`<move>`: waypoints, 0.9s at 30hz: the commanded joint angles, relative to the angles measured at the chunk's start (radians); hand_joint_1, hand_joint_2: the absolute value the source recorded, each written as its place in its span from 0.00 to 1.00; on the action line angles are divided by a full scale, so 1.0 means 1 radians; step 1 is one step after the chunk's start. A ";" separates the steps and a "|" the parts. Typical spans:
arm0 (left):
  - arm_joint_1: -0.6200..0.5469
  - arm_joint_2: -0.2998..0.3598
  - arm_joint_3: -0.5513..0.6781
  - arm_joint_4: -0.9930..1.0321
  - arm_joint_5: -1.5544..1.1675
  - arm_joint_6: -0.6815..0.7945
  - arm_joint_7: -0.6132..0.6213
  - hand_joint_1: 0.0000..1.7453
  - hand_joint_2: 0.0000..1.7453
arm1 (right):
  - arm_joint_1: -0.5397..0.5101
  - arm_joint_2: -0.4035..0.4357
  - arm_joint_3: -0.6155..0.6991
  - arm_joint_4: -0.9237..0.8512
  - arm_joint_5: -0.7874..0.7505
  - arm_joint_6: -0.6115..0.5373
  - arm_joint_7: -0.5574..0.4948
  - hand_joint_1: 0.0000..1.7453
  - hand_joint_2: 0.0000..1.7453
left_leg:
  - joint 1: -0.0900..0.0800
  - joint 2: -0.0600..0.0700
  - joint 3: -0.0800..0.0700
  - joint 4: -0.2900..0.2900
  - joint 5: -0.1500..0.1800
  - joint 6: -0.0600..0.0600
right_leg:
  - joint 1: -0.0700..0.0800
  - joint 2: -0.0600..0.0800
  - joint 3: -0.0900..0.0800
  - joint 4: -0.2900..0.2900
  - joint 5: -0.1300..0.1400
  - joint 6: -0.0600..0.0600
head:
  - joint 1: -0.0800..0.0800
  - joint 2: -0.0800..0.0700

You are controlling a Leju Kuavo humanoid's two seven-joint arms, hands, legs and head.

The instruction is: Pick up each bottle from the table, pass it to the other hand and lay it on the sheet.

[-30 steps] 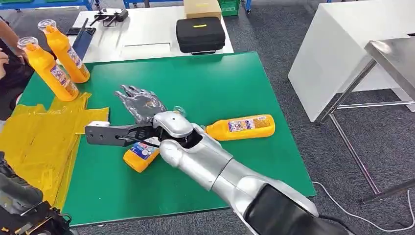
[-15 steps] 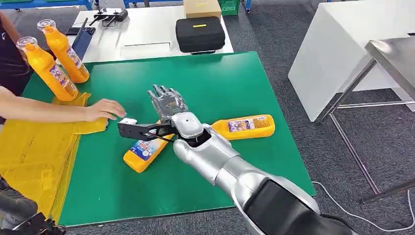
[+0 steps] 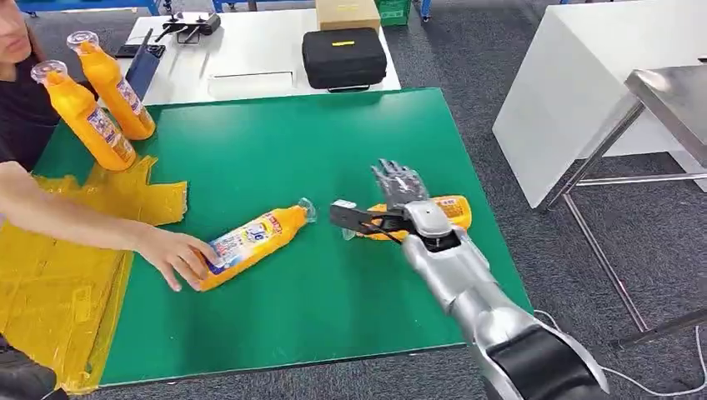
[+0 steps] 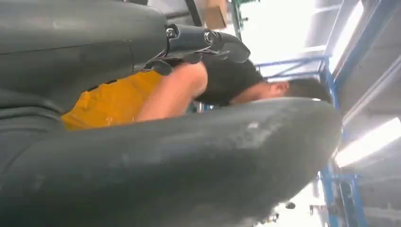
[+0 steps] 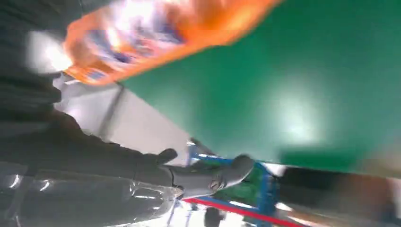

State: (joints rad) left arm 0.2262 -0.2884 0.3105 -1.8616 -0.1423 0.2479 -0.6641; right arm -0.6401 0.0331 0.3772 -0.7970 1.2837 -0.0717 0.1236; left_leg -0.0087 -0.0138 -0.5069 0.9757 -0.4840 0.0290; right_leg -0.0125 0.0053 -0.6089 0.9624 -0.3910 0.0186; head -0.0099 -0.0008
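Bottle [image 3: 433, 212] lies on the table just under the spread, empty right robot hand [image 3: 398, 185].

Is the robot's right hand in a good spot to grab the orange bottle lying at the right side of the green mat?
Probably yes. The right hand hovers open directly over that bottle, with nothing between them. The person's hand is busy with the other lying bottle, well off to the side.
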 commanded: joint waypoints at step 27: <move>-0.012 0.040 0.009 0.113 0.012 -0.012 -0.028 0.00 0.00 | 0.230 -0.288 -0.125 -0.168 -0.029 -0.044 -0.071 0.00 1.00 | 0.001 0.004 0.001 -0.001 -0.001 0.000 | 0.001 0.001 0.002 -0.001 -0.001 0.000 | 0.000 0.000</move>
State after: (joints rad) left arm 0.2367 -0.2525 0.3349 -1.7960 -0.1248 0.2316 -0.6924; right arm -0.4239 -0.2194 0.2140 -0.9415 1.2512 -0.1148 0.0408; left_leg -0.0087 -0.0096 -0.5083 0.9756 -0.4846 0.0307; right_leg -0.0128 0.0082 -0.6093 0.9620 -0.3912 0.0189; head -0.0099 -0.0008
